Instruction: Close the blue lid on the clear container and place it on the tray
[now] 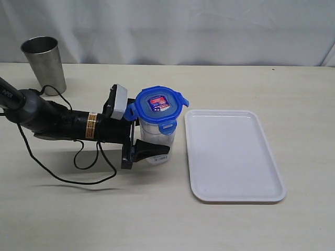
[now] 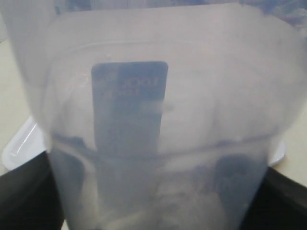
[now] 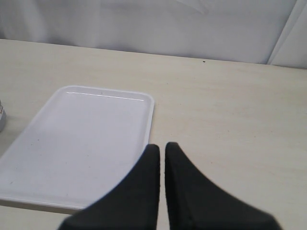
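Here, pale wooden table (image 1: 235, 230), white curtain (image 1: 183, 26) behind, tray (image 1: 233, 157) beside clear container (image 1: 156, 138).

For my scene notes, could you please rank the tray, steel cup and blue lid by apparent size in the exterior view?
1. tray, clearly largest.
2. steel cup and blue lid look about alike; not ranked.
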Robot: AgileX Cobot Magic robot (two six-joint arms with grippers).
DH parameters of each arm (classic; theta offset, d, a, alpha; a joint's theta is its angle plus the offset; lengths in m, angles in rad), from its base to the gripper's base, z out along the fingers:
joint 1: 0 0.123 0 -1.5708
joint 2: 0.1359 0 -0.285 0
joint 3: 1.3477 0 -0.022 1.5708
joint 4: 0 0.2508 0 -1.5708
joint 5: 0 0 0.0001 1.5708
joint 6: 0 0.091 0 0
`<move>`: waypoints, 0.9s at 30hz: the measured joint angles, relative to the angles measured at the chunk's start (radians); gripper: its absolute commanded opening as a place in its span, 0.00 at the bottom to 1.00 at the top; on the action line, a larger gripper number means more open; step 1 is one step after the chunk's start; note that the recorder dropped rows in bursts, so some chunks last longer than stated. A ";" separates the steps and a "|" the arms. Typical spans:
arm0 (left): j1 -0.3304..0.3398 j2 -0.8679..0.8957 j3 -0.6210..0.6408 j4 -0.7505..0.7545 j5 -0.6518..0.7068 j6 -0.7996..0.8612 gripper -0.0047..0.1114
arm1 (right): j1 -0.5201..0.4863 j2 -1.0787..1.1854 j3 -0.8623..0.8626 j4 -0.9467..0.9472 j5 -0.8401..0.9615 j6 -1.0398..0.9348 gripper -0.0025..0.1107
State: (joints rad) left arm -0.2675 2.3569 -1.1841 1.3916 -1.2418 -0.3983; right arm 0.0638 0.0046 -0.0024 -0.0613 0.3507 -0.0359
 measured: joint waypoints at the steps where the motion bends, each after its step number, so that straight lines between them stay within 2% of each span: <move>1: 0.000 0.000 0.000 -0.002 0.000 0.000 0.04 | 0.000 0.000 0.000 0.000 0.000 0.000 0.06; 11: 0.000 0.000 0.000 -0.007 0.002 0.002 0.04 | 0.000 0.000 0.000 -0.007 -0.033 0.000 0.06; 17: 0.000 0.000 0.000 -0.007 0.002 0.002 0.04 | 0.000 0.000 0.002 -0.014 -0.363 0.000 0.06; 21: 0.000 0.000 0.000 -0.007 0.002 0.002 0.04 | 0.000 0.000 0.002 -0.004 -0.585 0.109 0.06; 24: 0.000 0.000 0.000 -0.007 0.002 0.002 0.04 | 0.000 0.000 0.002 0.067 -0.661 0.253 0.06; 27: 0.000 0.000 0.000 -0.007 0.002 0.002 0.04 | 0.000 0.000 -0.003 0.061 -0.672 0.304 0.06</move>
State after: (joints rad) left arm -0.2675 2.3569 -1.1841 1.3851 -1.2397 -0.3962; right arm 0.0638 0.0046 -0.0051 0.0000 -0.3210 0.2680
